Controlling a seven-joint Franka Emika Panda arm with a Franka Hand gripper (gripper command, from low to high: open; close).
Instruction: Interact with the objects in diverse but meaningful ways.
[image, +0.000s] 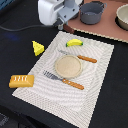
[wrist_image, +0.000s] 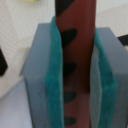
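Note:
In the wrist view my gripper (wrist_image: 77, 65) is shut on the reddish-brown sausage (wrist_image: 77, 25), which has dark grill marks and stands between the teal pads (wrist_image: 54, 80). In the exterior view the gripper (image: 60, 23) hangs over the far edge of the striped placemat (image: 95, 90); the sausage shows there. A yellow cheese wedge (image: 38, 47) lies off the mat on the exterior view's left. An orange-brown bun (image: 21, 80) rests at the mat's near left corner. The yellow green-tipped banana (image: 74, 43) lies just below the gripper.
A beige plate (image: 68, 66) sits mid-mat between an orange-handled knife (image: 80, 56) and fork (image: 62, 80). A grey pot and a beige bowl stand on a brown board at the back right. A black cable runs along the back left.

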